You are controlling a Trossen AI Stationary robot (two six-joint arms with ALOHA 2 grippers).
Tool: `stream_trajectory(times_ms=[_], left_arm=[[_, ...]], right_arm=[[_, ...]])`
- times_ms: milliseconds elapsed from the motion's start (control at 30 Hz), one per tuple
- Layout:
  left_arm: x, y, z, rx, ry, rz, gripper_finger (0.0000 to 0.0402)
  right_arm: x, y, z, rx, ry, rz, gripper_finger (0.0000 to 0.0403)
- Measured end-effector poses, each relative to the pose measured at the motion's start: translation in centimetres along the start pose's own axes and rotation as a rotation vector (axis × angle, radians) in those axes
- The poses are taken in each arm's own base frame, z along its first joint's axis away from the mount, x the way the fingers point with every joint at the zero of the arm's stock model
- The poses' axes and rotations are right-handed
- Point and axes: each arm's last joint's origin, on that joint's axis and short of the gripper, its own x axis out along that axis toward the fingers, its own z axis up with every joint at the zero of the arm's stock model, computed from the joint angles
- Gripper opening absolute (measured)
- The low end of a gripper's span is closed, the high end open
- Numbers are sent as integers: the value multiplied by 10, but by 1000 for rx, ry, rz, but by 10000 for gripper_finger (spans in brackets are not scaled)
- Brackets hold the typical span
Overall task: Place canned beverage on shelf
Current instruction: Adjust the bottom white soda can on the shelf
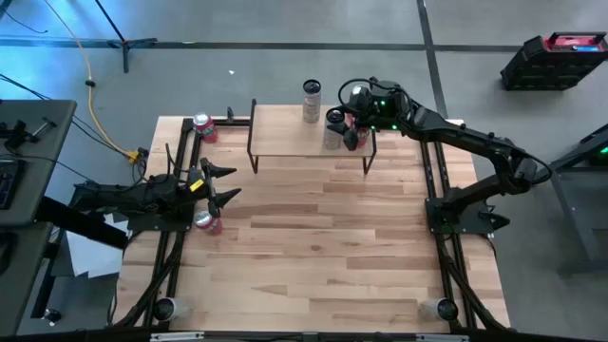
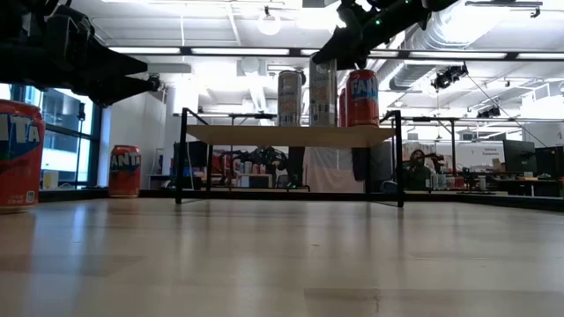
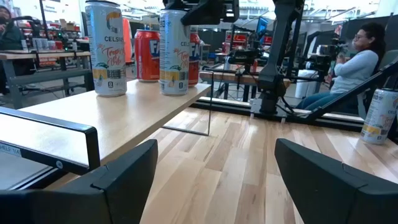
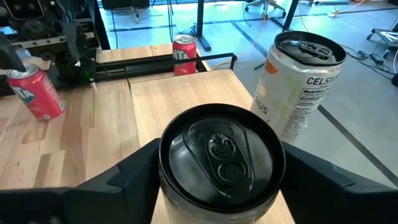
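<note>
The shelf [image 1: 285, 142] stands at the table's far edge. On it a tall white Celsius can [image 1: 312, 100] stands at the far rim. A second white can with a black top [image 4: 217, 155] stands upright near the shelf's right end, with my right gripper [image 4: 217, 171] shut on it. A red can [image 2: 362, 97] stands right beside that one. My left gripper [image 1: 226, 185] waits open at the table's left, level and touching nothing. My right gripper has one finger [image 4: 124, 180] on each side of the black-topped can, on its upper wall just below the rim [image 4: 163, 163]. The fingers come from the table's right, slanting downward. The can stands upright with its base on the shelf [image 2: 322, 123].
Two red Fanta cans stand on the table at the left, one [image 1: 204, 126] by the far edge and one [image 1: 207, 220] near my left gripper. Another white can [image 3: 379, 115] shows toward the right. A person [image 3: 357, 56] sits beyond the table.
</note>
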Motion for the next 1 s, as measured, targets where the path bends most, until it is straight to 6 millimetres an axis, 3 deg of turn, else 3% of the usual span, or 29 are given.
stream_trajectory(times_ms=[67, 1000], left_arm=[[0, 0, 0, 0, 0, 0, 314], [0, 0, 0, 0, 0, 0, 314]], right_arm=[[0, 0, 0, 9, -2, -1, 240], [1, 4, 0, 16, 5, -16, 240]])
